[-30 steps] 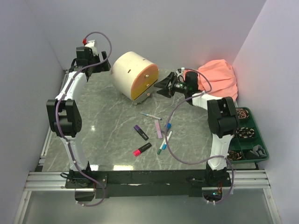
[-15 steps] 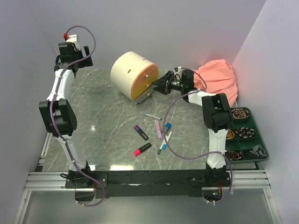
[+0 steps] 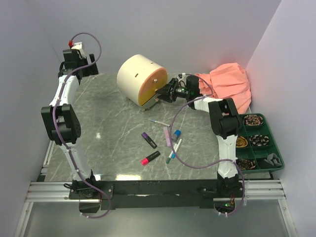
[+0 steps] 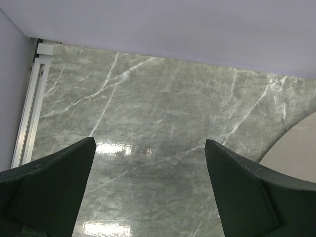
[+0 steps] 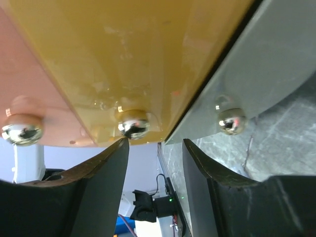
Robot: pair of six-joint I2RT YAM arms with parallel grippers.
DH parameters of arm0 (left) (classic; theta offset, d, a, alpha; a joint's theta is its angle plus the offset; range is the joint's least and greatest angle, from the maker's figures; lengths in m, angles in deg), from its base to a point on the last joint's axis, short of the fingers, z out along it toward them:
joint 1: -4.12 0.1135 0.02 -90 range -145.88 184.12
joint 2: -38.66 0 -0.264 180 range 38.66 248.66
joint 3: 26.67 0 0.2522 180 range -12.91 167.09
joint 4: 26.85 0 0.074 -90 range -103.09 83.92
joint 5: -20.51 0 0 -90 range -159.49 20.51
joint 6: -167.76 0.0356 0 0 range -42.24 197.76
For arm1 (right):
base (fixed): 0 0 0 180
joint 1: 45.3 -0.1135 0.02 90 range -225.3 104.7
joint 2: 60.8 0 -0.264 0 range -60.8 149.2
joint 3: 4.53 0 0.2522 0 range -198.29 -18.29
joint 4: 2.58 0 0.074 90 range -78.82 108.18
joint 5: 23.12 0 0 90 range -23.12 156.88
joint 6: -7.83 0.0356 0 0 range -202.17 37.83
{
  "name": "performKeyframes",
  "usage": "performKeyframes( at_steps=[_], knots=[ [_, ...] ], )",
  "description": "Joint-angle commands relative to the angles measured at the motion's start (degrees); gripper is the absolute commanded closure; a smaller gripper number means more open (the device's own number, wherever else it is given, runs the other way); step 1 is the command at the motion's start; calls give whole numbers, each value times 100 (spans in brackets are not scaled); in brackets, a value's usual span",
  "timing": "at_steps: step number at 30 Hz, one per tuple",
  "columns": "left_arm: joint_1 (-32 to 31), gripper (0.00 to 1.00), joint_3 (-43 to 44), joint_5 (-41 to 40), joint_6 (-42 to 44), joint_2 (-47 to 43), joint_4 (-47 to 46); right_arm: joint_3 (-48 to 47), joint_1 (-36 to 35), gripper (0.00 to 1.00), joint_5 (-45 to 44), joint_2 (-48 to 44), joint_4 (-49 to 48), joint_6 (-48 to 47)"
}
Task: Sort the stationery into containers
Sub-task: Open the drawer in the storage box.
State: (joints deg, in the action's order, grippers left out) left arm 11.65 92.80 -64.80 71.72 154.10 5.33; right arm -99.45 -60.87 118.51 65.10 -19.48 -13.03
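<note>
The containers are drawers in the front of a cream drum cabinet: a peach-orange drawer and a yellow drawer, each with a shiny knob. My right gripper is at that front, open. In the right wrist view the right gripper has its left fingertip just under the yellow drawer's knob, and nothing sits between the fingers. Stationery lies mid-table: purple highlighter, pink-black highlighter, thin white pen, lilac marker, blue-capped highlighter. My left gripper, open and empty, hovers over the far left corner; seen from the wrist, the left gripper frames bare marble.
A peach cloth is bunched at the back right. A dark green compartment tray holding small items sits at the right edge. A grey panel with another knob lies beside the yellow drawer. Walls close in on three sides.
My right gripper has moved left up to the cabinet front and its jaws have narrowed. The left arm swung back toward the far left corner, then slowed.
</note>
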Motion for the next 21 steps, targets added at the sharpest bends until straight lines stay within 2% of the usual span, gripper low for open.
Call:
performKeyframes(
  at_steps=[1, 11, 21],
  knots=[
    [38, 0, -59, 94, 7, -311, -84, -303, -25, 46, -31, 74, -107, -120],
    [38, 1, -139, 182, -99, -224, -92, -505, -95, 49, -31, 39, -222, -85],
    [47, 1, -86, 278, -195, -144, -119, -944, -104, 48, -92, 171, 24, -305]
  ],
)
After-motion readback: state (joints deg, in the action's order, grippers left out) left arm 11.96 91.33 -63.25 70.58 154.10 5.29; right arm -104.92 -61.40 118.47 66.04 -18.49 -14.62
